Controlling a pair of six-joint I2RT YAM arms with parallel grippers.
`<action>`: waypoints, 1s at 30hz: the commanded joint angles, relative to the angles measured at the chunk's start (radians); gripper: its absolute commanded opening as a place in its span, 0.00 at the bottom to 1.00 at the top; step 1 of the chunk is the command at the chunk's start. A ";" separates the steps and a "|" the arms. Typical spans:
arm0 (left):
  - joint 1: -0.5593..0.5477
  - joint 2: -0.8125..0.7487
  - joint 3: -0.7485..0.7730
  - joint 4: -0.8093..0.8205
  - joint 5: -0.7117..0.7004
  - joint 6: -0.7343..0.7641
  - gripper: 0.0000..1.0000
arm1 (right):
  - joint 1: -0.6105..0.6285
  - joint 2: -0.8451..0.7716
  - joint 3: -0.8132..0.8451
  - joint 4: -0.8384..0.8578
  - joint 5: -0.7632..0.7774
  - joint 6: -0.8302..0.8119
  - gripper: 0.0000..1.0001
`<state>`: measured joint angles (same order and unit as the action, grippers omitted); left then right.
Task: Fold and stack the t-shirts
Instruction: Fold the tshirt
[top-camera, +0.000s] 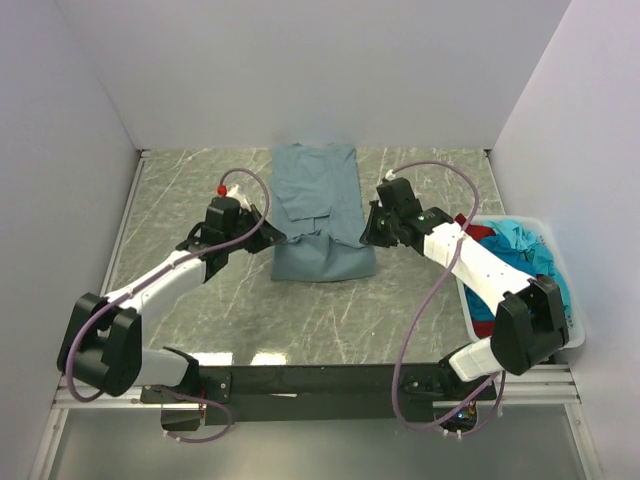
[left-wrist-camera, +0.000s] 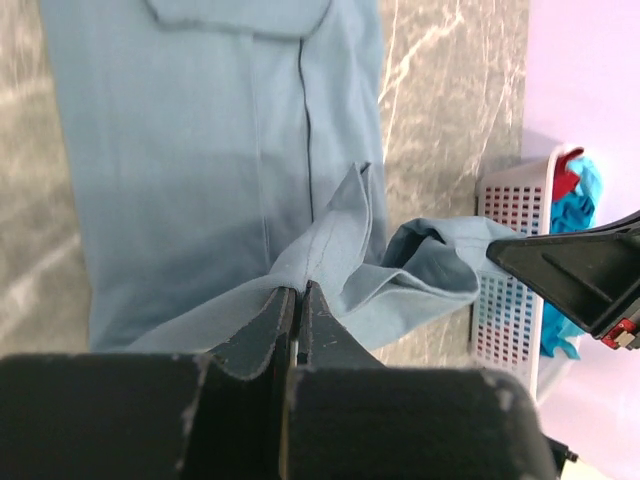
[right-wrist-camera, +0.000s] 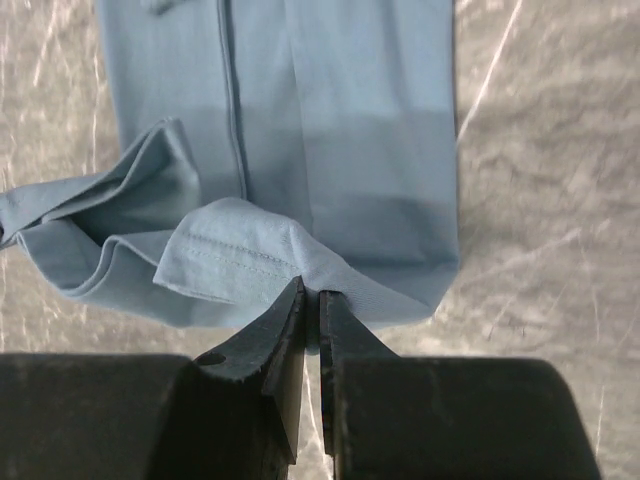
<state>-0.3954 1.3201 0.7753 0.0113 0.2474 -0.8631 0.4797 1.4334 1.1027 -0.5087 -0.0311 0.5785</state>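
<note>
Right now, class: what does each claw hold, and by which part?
Both pinch the grey-blue t-shirt: left claw a raised fold on its left side, right claw its stitched hem on the right.

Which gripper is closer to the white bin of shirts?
Right. The right gripper pinches the grey-blue t-shirt on the side facing the white bin; the left gripper pinches its opposite side.

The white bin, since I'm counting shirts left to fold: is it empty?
No, the white bin holds crumpled turquoise cloth and a bit of dark red cloth.
</note>
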 joint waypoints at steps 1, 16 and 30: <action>0.027 0.056 0.085 0.049 0.052 0.065 0.00 | -0.029 0.044 0.072 0.033 -0.021 -0.037 0.08; 0.124 0.352 0.291 0.073 0.150 0.113 0.00 | -0.105 0.323 0.315 0.035 -0.096 -0.074 0.07; 0.165 0.541 0.421 0.079 0.202 0.142 0.00 | -0.165 0.490 0.439 0.032 -0.128 -0.089 0.08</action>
<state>-0.2356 1.8496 1.1461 0.0467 0.4191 -0.7525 0.3302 1.9129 1.4918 -0.5003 -0.1482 0.5049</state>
